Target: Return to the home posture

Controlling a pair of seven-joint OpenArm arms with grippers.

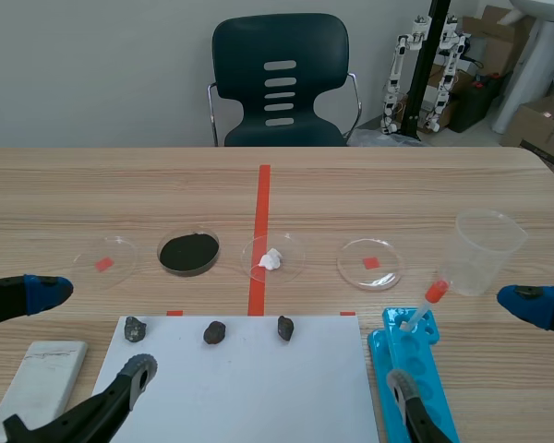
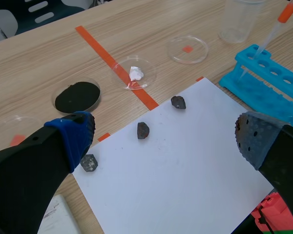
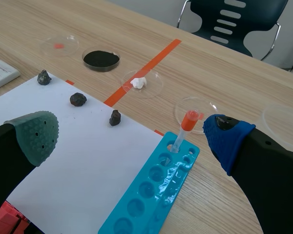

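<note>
Both arms sit low at the near edge of the table. My left gripper is open over the left edge of a white paper sheet, its fingers wide apart and holding nothing; in the left wrist view the left gripper frames three dark stones. My right gripper is open too and straddles a blue tube rack. In the right wrist view the right gripper has the blue tube rack ahead of it, between its fingers, with an orange-capped pipette standing in the rack.
Beyond the sheet lie several petri dishes: one with black powder, one with a white lump, and two empty ones. A clear plastic cup stands at the right. A white block lies at the near left. A chair stands behind the table.
</note>
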